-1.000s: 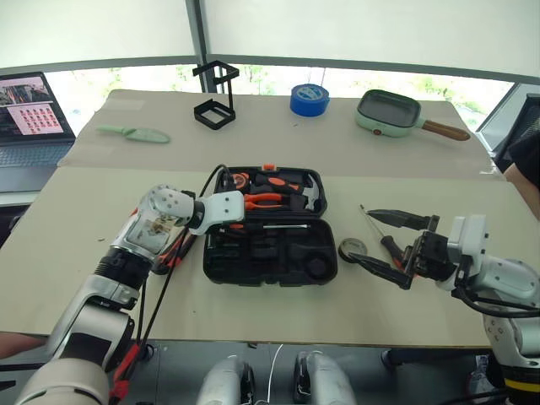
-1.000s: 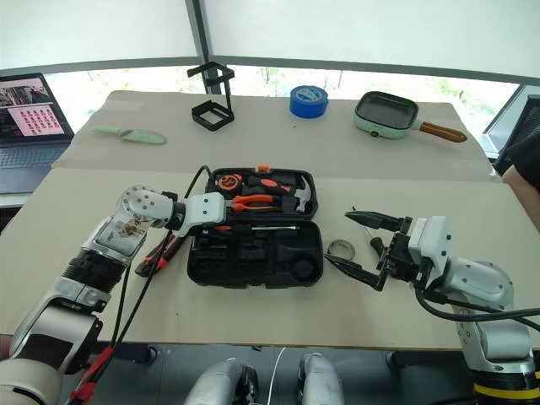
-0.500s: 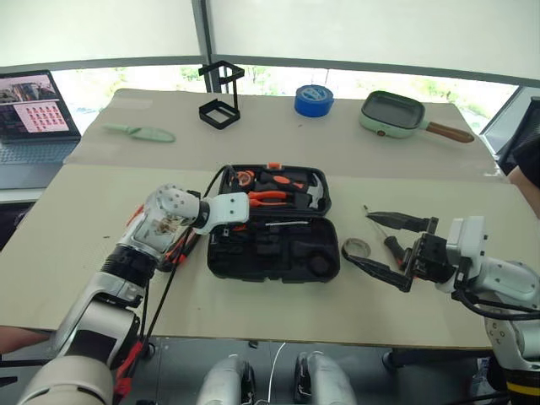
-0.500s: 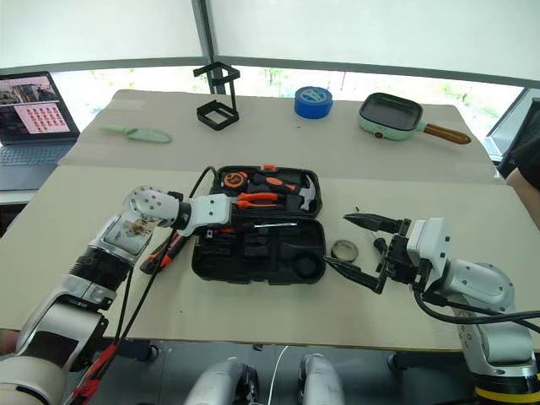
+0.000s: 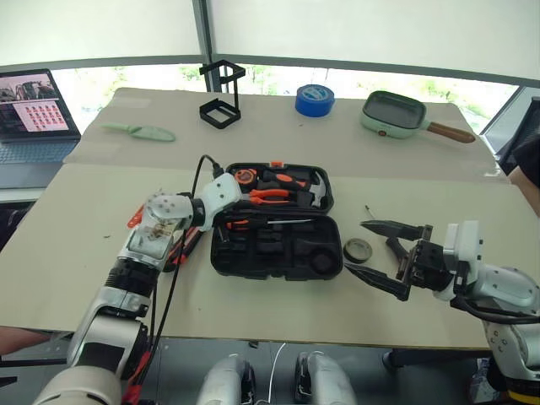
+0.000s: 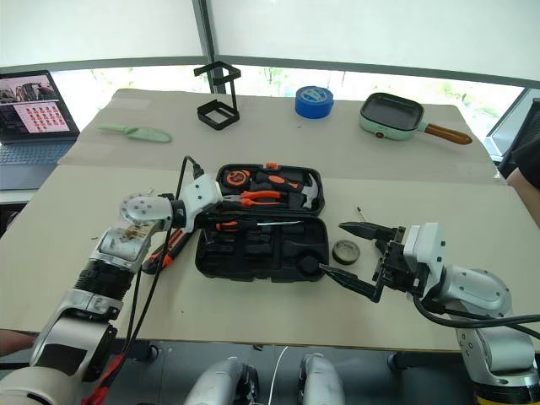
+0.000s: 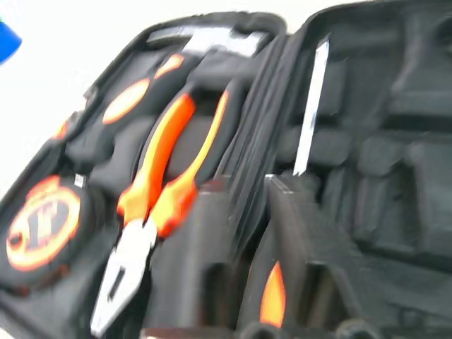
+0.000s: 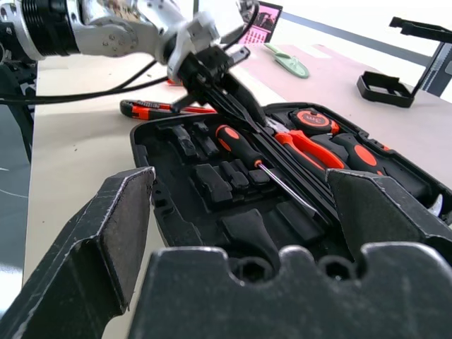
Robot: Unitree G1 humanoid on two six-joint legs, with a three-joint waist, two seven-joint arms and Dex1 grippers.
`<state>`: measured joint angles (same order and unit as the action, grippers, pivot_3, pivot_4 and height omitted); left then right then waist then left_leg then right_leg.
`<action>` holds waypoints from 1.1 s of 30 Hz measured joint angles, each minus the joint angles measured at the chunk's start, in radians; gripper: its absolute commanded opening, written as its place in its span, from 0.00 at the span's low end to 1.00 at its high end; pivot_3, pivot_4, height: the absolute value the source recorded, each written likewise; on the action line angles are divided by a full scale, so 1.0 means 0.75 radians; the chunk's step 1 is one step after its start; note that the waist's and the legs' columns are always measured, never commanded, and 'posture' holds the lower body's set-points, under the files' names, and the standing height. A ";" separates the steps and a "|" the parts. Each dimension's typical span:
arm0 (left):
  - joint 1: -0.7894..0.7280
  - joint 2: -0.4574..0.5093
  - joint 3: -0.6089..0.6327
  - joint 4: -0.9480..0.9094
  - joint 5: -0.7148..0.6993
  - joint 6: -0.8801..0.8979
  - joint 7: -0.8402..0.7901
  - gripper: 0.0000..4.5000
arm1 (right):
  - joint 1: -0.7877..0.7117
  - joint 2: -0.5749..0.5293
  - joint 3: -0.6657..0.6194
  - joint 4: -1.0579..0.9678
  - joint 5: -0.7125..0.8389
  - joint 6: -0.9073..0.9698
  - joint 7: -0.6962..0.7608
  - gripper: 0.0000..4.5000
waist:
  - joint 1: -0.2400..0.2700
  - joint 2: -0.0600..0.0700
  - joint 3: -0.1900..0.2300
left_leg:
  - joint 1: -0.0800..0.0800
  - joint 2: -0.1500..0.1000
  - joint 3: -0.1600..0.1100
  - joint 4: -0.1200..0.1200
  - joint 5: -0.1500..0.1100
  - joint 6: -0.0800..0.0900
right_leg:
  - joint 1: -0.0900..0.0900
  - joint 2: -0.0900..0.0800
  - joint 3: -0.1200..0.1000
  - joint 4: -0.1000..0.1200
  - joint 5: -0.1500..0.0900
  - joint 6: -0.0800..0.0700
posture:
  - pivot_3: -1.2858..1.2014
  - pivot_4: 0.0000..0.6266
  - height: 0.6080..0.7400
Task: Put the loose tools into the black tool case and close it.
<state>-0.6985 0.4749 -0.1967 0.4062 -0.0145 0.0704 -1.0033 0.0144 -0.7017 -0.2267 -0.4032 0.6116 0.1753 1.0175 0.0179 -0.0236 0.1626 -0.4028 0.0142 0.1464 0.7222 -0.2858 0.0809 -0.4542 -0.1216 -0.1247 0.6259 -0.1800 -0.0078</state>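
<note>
Case lies open and flat at the table's middle, lid half on the far side with pliers, a tape measure and other tools seated in its slots. 1 screwdriver rests in the near half, close to the hinge, shaft pointing right.

Left gripper sits at the case's left edge, over the screwdriver's handle end, fingers slightly apart with nothing between them; likely a release just made, or a nudge to seat the tool.

Utility knife and at least 1 orange-handled tool lie on the table just left of the case, under the left forearm. Small tape roll lies just right of the case.

Right gripper hovers beside the roll, fingers spread wide, holding nothing; probably staged to take it.

Lid not yet shut; several tools remain outside.
</note>
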 measured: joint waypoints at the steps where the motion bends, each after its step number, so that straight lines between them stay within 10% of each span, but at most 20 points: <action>1: 0.008 -0.014 0.002 0.000 -0.001 -0.005 0.010 0.01 | 0.000 0.001 0.000 0.000 0.000 0.001 -0.003 1.00 | 0.001 0.000 0.000 | 0.000 0.000 0.000 0.000 0.000 0.000 | 0.000 0.000 0.000 0.000 0.001 -0.002 | 0.52 0.24 1.00; 33: -0.057 -0.229 -0.039 0.127 0.026 -0.057 0.050 0.01 | 0.093 0.054 -0.002 -0.019 -0.013 0.002 -0.128 1.00 | 0.041 0.012 -0.007 | 0.004 -0.004 -0.004 0.004 -0.011 0.014 | 0.019 -0.009 -0.002 -0.020 0.008 0.011 | 0.52 0.24 1.00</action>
<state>-0.7411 0.3029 -0.2259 0.5016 0.0053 0.0279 -0.9656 0.0843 -0.6613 -0.2280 -0.4173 0.6015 0.1770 0.9212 0.0490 -0.0147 0.1573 -0.3998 0.0115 0.1437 0.7250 -0.2937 0.0916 -0.4400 -0.1283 -0.1260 0.6112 -0.1740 0.0004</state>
